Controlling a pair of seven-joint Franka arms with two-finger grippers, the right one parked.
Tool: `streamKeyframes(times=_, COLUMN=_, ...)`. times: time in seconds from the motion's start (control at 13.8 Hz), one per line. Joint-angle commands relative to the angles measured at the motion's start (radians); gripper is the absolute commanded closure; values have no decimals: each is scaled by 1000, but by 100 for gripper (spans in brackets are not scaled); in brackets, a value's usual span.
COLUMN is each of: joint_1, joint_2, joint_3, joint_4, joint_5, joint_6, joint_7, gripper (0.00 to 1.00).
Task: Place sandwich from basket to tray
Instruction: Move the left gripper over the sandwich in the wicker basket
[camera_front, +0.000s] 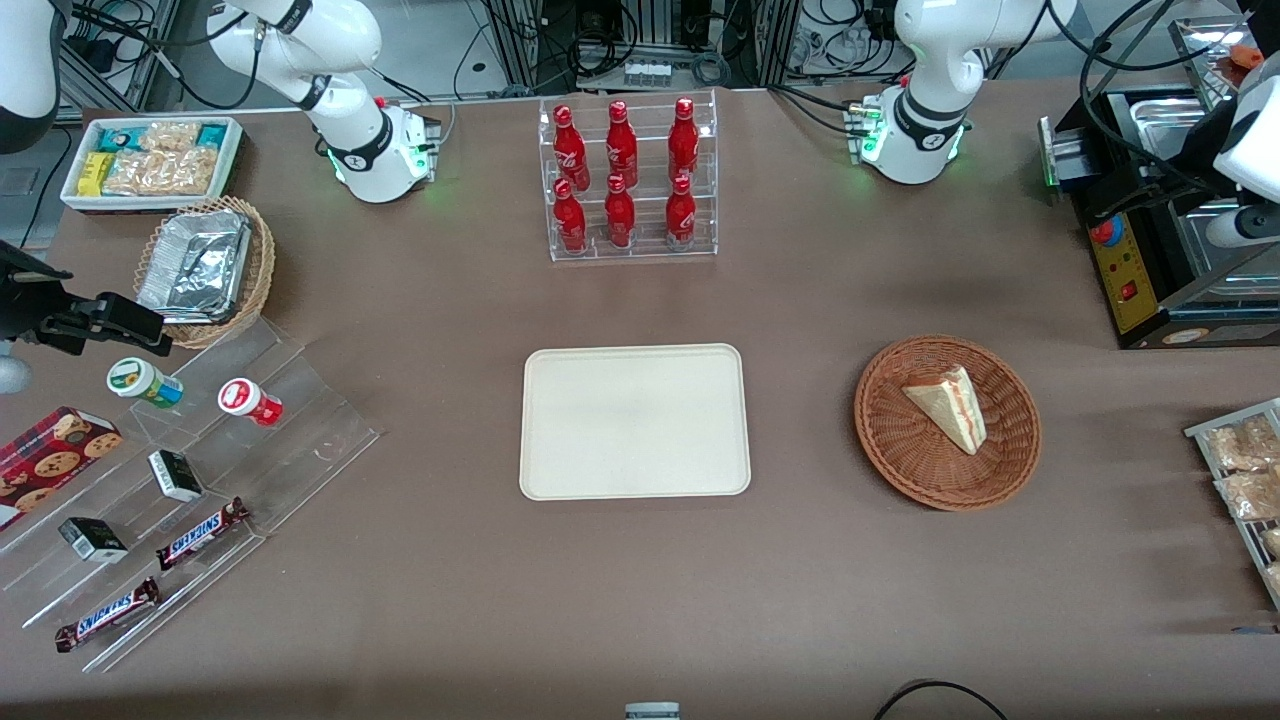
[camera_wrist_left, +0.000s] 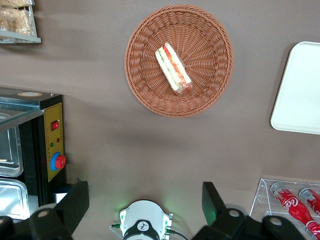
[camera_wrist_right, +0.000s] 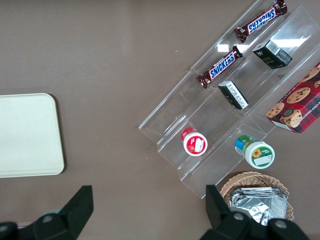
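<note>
The sandwich (camera_front: 950, 408) (camera_wrist_left: 173, 68), a pale wedge with red and green filling along its edge, lies in the round reddish-brown wicker basket (camera_front: 890, 445) (camera_wrist_left: 212, 85). The cream tray (camera_front: 635, 420) (camera_wrist_left: 300, 90) (camera_wrist_right: 25, 135) sits bare at mid-table, beside the basket. My left gripper (camera_wrist_left: 145, 200) hangs high over the table near the working arm's base (camera_front: 910, 135), farther from the front camera than the basket. Its two black fingers (camera_wrist_left: 75, 200) stand wide apart, open, with nothing between them.
A clear rack of red bottles (camera_front: 630, 180) stands farther back than the tray. A black machine with metal pans (camera_front: 1150, 270) (camera_wrist_left: 45, 140) and a wire rack of snack bags (camera_front: 1240, 470) sit at the working arm's end. Stepped acrylic shelves with snacks (camera_front: 180, 470) lie toward the parked arm's end.
</note>
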Motion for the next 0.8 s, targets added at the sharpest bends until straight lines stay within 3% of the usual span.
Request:
streamKeyframes(times=0.0, joint_1=-10, joint_2=14, joint_3=8, joint_4=35, joint_5=-6, joint_6=-44, joint_7=29, gripper=0)
streamKeyframes(times=0.44, joint_1=-1, joint_2=100, joint_3=10, joint_4=24, joint_5=37, joint_6=8, joint_7=33, gripper=0)
streamKeyframes(times=0.73, joint_1=4, joint_2=123, joint_3=10, joint_4=-125, joint_5=43, joint_6=228, joint_7=-128, gripper=0)
